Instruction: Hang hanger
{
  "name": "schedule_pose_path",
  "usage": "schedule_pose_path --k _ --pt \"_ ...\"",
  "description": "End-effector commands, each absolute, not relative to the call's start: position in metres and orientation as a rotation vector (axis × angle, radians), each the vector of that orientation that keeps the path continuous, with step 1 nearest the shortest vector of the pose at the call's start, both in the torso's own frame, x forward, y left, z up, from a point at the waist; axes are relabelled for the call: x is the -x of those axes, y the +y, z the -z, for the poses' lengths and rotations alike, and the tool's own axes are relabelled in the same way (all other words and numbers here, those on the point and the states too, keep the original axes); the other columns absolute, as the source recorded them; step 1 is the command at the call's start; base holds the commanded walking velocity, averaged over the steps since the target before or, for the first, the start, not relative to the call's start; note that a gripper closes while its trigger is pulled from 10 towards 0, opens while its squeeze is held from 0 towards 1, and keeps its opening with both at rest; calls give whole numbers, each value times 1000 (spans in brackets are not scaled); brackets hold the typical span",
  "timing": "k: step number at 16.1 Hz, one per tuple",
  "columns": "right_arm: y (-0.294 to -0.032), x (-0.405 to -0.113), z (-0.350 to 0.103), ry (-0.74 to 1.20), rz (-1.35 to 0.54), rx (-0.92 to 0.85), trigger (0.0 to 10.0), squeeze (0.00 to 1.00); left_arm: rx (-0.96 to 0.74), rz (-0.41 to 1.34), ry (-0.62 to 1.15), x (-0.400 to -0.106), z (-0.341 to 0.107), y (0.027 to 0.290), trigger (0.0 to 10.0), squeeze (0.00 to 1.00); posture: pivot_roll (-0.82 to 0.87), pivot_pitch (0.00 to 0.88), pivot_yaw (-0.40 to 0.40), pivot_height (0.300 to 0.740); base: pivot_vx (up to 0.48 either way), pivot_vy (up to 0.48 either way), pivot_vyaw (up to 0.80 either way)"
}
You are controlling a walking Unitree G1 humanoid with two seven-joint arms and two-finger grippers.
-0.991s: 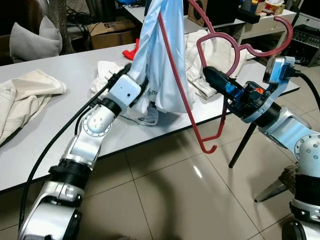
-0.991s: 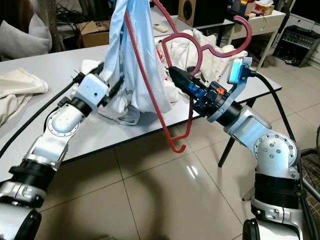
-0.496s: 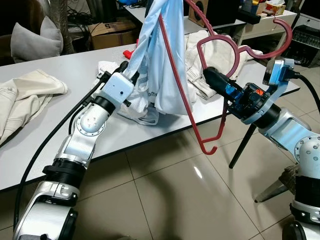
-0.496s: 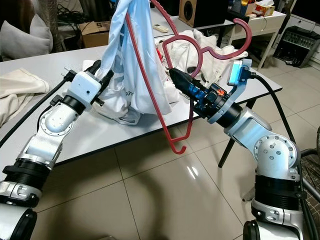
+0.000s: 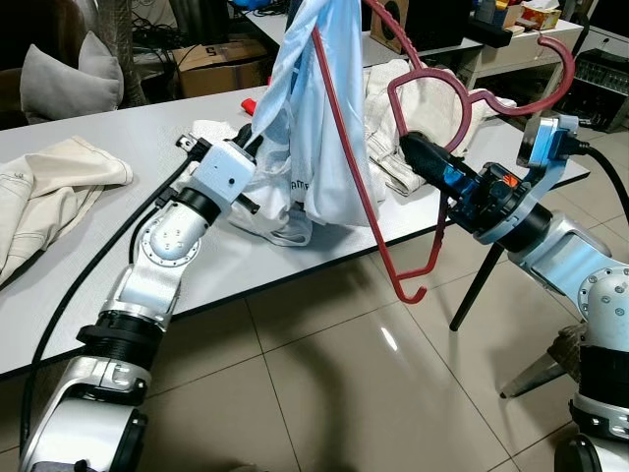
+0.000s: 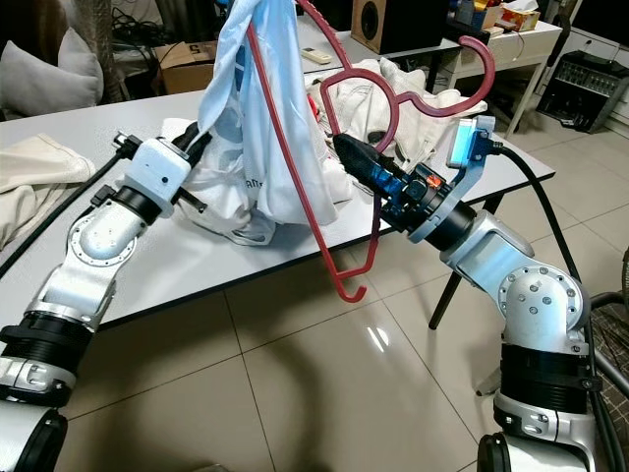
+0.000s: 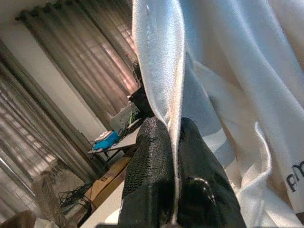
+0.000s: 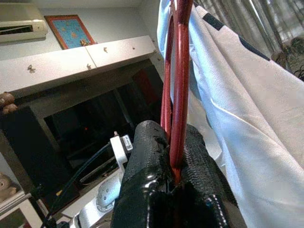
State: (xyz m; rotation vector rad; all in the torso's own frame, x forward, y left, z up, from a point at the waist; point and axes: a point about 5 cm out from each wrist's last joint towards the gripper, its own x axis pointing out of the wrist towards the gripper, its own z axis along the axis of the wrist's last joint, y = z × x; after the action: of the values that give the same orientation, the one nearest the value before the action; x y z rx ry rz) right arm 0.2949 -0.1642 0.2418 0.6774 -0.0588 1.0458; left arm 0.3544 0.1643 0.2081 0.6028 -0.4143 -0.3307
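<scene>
Clothes strew a grey table [image 5: 118, 236] over glossy tiles [image 5: 324, 393]; left fingers [image 7: 156, 180] pinch shirt [image 5: 324, 147], right fingers [image 8: 156, 161] hanger [image 5: 378, 226].

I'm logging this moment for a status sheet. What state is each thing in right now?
Red hanger: held up off the table, tilted, partly inside the shirt.
Pale blue shirt: draped over the hanger, its lower end hanging clear above the table.
Right gripper: shut on the hanger.
Left gripper: shut on a fold of the shirt.
Beige garment: lying flat on the table.
</scene>
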Motion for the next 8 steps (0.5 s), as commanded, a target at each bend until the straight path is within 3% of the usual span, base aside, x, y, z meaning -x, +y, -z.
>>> schedule_pose_path --k 1,4,6,8 --pt "-169 -294 -247 -104 -1026 -680 0 0 -582 316 -415 -354 -212 172 0 0 -231 0 53 740 0 0 0" --pt "-170 -309 -241 -98 -902 -673 0 0 -572 282 -389 -375 -241 194 0 0 -220 0 68 740 0 0 0" --pt "-168 -330 -251 -161 -810 -684 0 0 -649 228 -418 -394 -299 211 0 0 -209 0 87 740 0 0 0" --pt "-170 -338 -279 -296 -809 -740 0 0 -698 187 -526 -395 -378 210 0 0 -191 0 117 740 0 0 0"
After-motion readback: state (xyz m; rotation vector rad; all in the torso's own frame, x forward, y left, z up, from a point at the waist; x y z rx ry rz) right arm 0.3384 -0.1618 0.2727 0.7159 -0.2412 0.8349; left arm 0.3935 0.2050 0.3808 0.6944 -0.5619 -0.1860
